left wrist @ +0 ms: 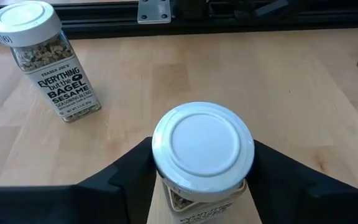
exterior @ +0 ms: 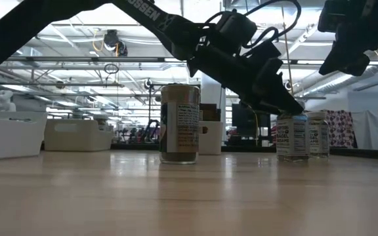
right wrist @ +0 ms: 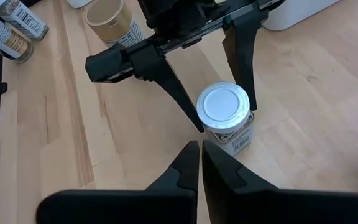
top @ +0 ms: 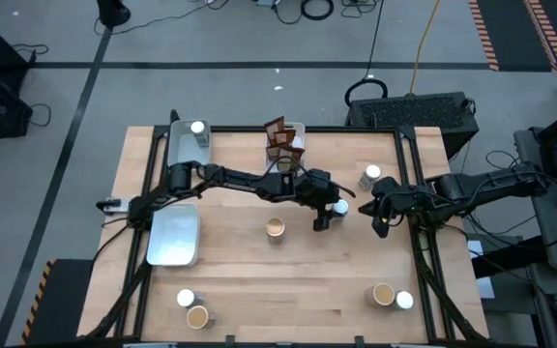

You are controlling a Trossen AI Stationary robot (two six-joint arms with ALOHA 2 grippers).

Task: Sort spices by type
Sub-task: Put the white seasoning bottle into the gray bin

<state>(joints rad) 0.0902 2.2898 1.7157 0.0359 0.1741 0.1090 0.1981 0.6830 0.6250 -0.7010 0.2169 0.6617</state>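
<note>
From above, the left pincer (top: 329, 215) reaches across the desk (top: 259, 280) to a white-topped jar (top: 340, 207) near its middle right, while the right pincer (top: 379, 215) hangs just beside it, fingers pressed together. Another white jar (top: 372, 174) stands farther back, a tan-topped jar (top: 276, 228) sits left of the left pincer, brown packets (top: 280, 141) fill a tray at the back, and more jars wait along the front edge. At desk level, the tan jar (exterior: 180, 123) stands mid-desk, with the left arm coming down on a jar (exterior: 291, 136) to its right. The left wrist view shows the fingers (left wrist: 126, 171) spread on either side of the lid (left wrist: 202, 149), close against it. The right wrist view shows the same jar (right wrist: 226, 118) upright between those fingers.
</note>
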